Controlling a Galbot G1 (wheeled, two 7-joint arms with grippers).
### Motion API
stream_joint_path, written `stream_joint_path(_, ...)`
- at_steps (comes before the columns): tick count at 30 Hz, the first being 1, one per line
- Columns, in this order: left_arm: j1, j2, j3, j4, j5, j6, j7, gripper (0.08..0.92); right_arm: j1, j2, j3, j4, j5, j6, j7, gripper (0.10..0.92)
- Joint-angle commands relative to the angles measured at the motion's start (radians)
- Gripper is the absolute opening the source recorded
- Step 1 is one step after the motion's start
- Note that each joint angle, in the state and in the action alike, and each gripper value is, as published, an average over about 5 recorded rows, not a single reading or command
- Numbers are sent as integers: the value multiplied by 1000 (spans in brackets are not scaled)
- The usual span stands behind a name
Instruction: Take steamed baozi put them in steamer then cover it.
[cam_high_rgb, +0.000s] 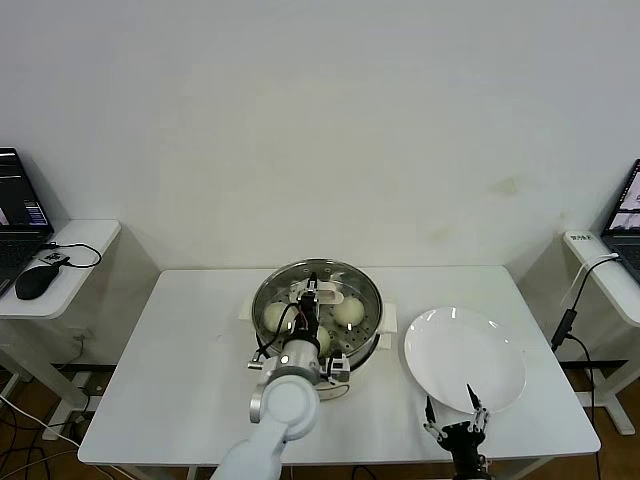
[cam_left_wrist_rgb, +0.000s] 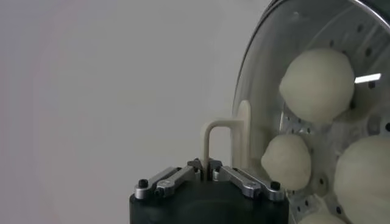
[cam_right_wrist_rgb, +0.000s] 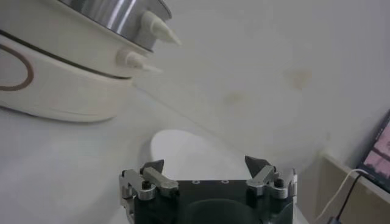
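Note:
The steel steamer (cam_high_rgb: 372, 300) stands on its cream base (cam_high_rgb: 366, 358) at the table's middle. The clear glass cover (cam_high_rgb: 335, 282) lies over it. Cream-white baozi (cam_high_rgb: 349, 312) show through the glass, also in the left wrist view (cam_left_wrist_rgb: 317, 78). My left gripper (cam_high_rgb: 312, 292) is above the cover's middle, shut on its cream bar handle (cam_left_wrist_rgb: 219, 129). The glass (cam_left_wrist_rgb: 262, 79) and its metal rim fill that view's side. My right gripper (cam_high_rgb: 455, 415) is open and empty near the table's front edge, beside the white plate (cam_high_rgb: 465, 358).
The right wrist view shows the steamer's side (cam_right_wrist_rgb: 116, 15), its base (cam_right_wrist_rgb: 61, 85) and the plate (cam_right_wrist_rgb: 183, 146) beyond the open right gripper (cam_right_wrist_rgb: 205, 164). Side desks with laptops and a mouse (cam_high_rgb: 38, 280) flank the table. Cables hang at the right.

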Motion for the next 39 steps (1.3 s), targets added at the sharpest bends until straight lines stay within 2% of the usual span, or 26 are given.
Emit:
stream_joint_path(1, 1, -11, -2, 13, 11, -3, -6, 138, 0, -2, -2, 0, -1, 0, 0, 823)
stream_joint_path(4, 5, -11, -6, 4, 14, -6, -6, 147, -1, -3, -2, 0, 1, -1, 0, 823)
stream_joint_path(7, 15, -9, -6, -20, 12, -6, -6, 203, -1, -5, -3, 0, 3, -1, -1, 823)
stream_joint_path(16, 134, 41, -9, -180, -24, -16, -16, 463, -3, -11, -6, 0, 6, -4, -5, 823)
stream_joint_path(23, 287, 111, -44, -394, -170, -42, -95, 662, -9, -23, -5, 1, 16, -4, -8, 823)
stream_joint_path(26, 397, 150, -104, -481, -338, -71, -171, 747, -12, -32, -6, 2, 31, -4, -12, 823)
stream_joint_path(28, 476, 171, -174, -517, -515, -123, -252, 793, -16, -44, -7, 5, 51, -2, -16, 823)
stream_joint_path(32, 605, 209, -415, -516, -1006, -378, -388, 820, -20, -61, -6, 9, 90, 18, -17, 823)
stream_joint_path(34, 671, 241, -531, -498, -1251, -467, -433, 822, -23, -70, -3, 10, 110, 35, -17, 823)
stream_joint_path(39, 794, 241, -636, -462, -1645, -477, -473, 823, -48, -108, -13, 25, 206, 60, -33, 822)
